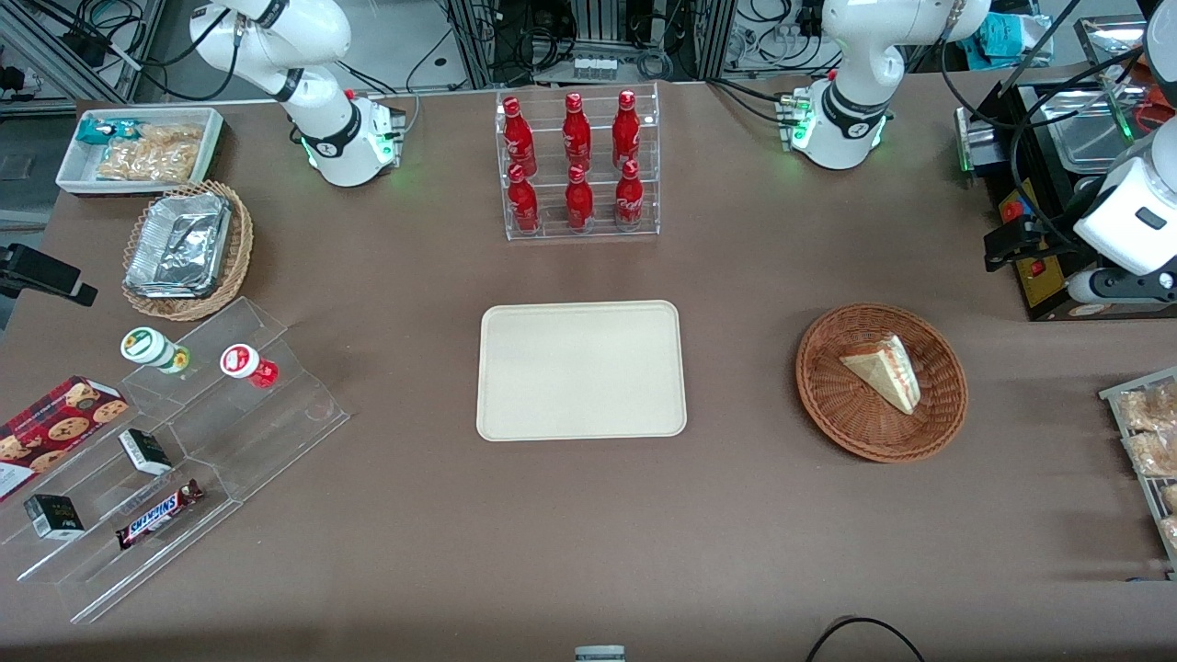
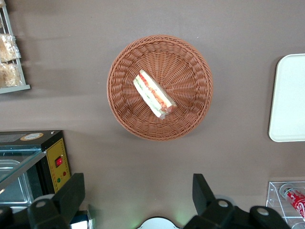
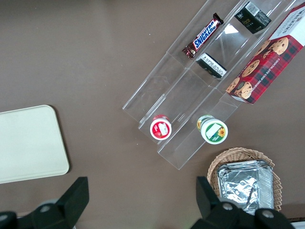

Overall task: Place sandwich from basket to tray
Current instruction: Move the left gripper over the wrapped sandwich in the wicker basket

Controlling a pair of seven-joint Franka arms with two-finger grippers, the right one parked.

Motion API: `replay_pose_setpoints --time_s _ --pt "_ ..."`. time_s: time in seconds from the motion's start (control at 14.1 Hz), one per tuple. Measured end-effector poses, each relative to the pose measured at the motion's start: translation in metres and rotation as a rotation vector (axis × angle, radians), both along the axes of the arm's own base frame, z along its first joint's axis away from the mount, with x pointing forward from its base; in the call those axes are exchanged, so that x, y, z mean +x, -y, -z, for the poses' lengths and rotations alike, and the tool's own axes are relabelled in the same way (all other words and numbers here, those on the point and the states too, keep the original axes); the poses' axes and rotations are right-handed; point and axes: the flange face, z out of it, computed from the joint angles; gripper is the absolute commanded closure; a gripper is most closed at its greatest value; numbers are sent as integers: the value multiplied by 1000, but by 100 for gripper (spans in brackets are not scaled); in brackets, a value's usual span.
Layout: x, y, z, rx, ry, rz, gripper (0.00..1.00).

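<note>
The sandwich [image 1: 885, 370] [image 2: 153, 94], a pale bread wedge with red and green filling, lies in the round reddish-brown wicker basket [image 1: 828, 405] [image 2: 190, 62] toward the working arm's end of the table. The cream tray [image 1: 581, 370] [image 2: 288, 100] [image 3: 28, 143] sits flat at the table's middle, bare. My gripper [image 2: 138, 193] hangs high above the table, open wide with nothing between its fingers, farther from the front camera than the basket. The arm's white wrist [image 1: 1136, 216] shows at the frame edge in the front view.
A clear rack of red bottles [image 1: 577, 165] stands farther back than the tray. A black machine with a yellow panel [image 2: 57, 162] sits beside the gripper. A snack rack [image 1: 1145, 441] lies near the basket. A stepped acrylic shelf [image 1: 184, 441], foil-filled basket [image 1: 188, 248] and white bin [image 1: 138, 147] occupy the parked arm's end.
</note>
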Motion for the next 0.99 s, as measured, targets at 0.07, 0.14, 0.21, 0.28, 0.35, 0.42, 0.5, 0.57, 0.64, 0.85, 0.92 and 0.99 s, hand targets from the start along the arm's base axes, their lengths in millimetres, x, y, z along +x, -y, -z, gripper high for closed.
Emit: replay_pose_setpoints --time_s 0.07,0.14,0.21,0.28,0.35,0.42,0.5,0.57,0.64,0.85,0.92,0.99 --pt "0 0 0 0 0 1 0" --pt "0 0 0 -2 0 2 0" --pt "0 1 1 -5 -2 2 0" --pt "0 1 4 -5 -10 3 0" --pt "0 2 12 -5 -25 3 0" --pt "1 2 23 -5 -42 4 0" --pt "4 2 39 -4 -53 5 0" --pt "8 2 57 -4 -59 6 0" --pt "10 3 77 -5 -59 8 0" --pt "12 3 131 -7 -42 13 0" --pt "10 3 149 -8 -29 15 0" --pt "7 2 168 -9 -19 16 0"
